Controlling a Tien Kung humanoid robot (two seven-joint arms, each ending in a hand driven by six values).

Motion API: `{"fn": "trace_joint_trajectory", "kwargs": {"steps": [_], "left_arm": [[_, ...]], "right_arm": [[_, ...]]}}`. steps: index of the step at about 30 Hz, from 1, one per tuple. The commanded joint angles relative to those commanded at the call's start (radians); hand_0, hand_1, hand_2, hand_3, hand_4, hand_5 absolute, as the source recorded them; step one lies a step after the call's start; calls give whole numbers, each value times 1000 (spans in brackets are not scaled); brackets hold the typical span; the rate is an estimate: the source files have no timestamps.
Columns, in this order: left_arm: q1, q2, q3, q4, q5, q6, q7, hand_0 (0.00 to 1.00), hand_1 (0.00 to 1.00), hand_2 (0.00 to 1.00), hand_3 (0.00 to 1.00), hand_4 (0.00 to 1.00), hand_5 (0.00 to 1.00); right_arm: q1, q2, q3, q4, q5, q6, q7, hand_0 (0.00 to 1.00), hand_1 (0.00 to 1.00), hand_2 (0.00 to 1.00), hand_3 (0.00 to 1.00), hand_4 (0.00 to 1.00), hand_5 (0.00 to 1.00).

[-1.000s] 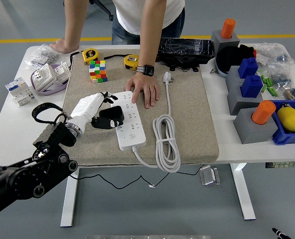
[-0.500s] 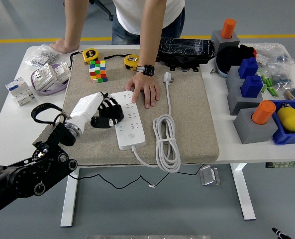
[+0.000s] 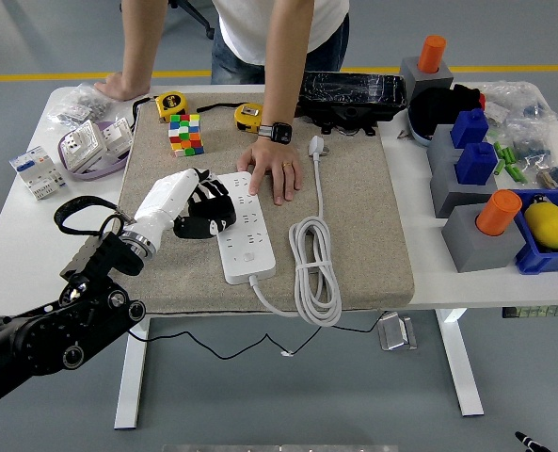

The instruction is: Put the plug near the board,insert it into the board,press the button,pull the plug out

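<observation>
The black plug (image 3: 210, 218) sits in the left hand (image 3: 189, 209), pressed against the left edge of the white power strip (image 3: 244, 229). The fingers are closed around the plug body, so the hand is grasping it. Whether the pins are already seated in a socket cannot be told from this view.

Directly beyond the hand, a person's hand (image 3: 274, 169) lies flat on the far end of the power strip, probably to keep the strip from sliding under the sideways push of insertion. The strip rests on a beige mat (image 3: 354, 226), which covers the middle of the desk (image 3: 15, 245) and gives added grip. To the right of the hand, past the strip, lies the strip's coiled white cable (image 3: 314, 268).

Compared with one second ago, the plug is still against the strip's left edge, and the hand has barely moved. The person's hand has not moved.

The right hand is out of view except for a fingertip at the bottom right corner.
</observation>
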Motion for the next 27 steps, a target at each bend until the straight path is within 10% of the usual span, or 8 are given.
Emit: {"fn": "trace_joint_trajectory", "kwargs": {"steps": [9, 27], "left_arm": [[10, 11, -46, 10, -18, 34, -65, 347, 474, 483, 535, 712, 2], [5, 37, -52, 128, -33, 14, -22, 372, 491, 508, 552, 718, 2]], "right_arm": [[0, 2, 8, 0, -2, 0, 0, 602, 642, 640, 555, 957, 495], [0, 5, 11, 1, -3, 0, 0, 602, 641, 640, 555, 956, 495]]}}
